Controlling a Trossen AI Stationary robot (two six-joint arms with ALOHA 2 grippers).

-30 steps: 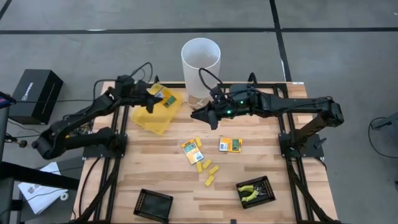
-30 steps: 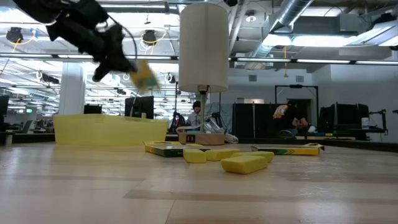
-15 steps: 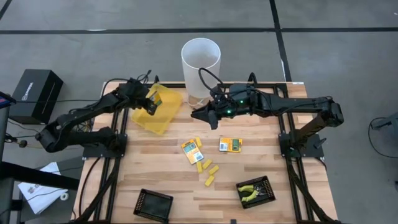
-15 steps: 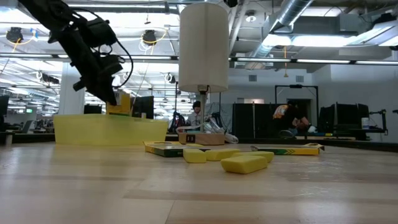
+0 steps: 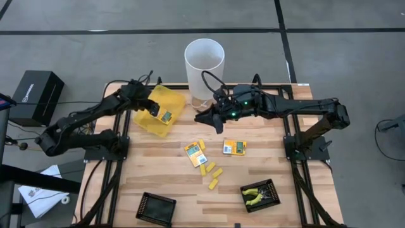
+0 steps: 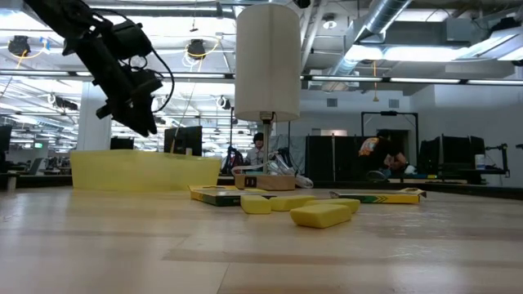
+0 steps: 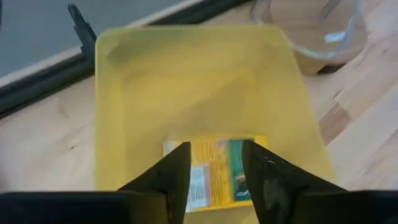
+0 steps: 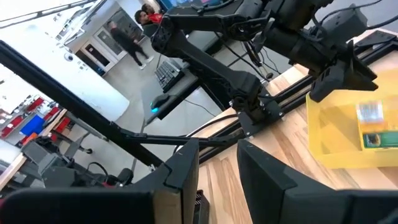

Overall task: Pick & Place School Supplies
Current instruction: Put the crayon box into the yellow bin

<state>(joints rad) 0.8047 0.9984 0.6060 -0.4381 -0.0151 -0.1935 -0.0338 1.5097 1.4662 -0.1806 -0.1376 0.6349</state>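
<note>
Left gripper [image 5: 154, 108]: we see it above the big see-through yellow bin [image 5: 158, 123] at the back left of the table. Its two dark fingers [image 7: 171, 177] are apart and hold nothing.
Packet in the bin [image 7: 214, 171]: we see it lying flat inside the bin, right under the gap between the left fingers. We cannot tell if the fingers touch it. It is flat, yellow-orange, with a green and white label.
Right gripper [image 5: 204, 118]: we see it in the air near the foot of the white tube [image 5: 204, 71], well apart from the things on the table. Its fingers [image 8: 180, 171] have a small gap with nothing between them.
Other packets: we see two more lying flat in the middle of the table, one tilted [image 5: 195, 153] and one straight [image 5: 234, 147], near each other.
Yellow pieces [image 5: 213, 172]: we see a few short, smooth, blocky bits scattered just in front of the tilted packet.
Pliers [image 5: 257, 195]: we see a small tool with yellow-green handles inside the black tray [image 5: 273, 189] at the front right.
Second black tray [image 5: 155, 208]: we see it at the front left, square.
Table [image 5: 164, 174]: we see pale wood planks with lines between them.
White tube: tall, round and open on top, standing at the back of the table.
</note>
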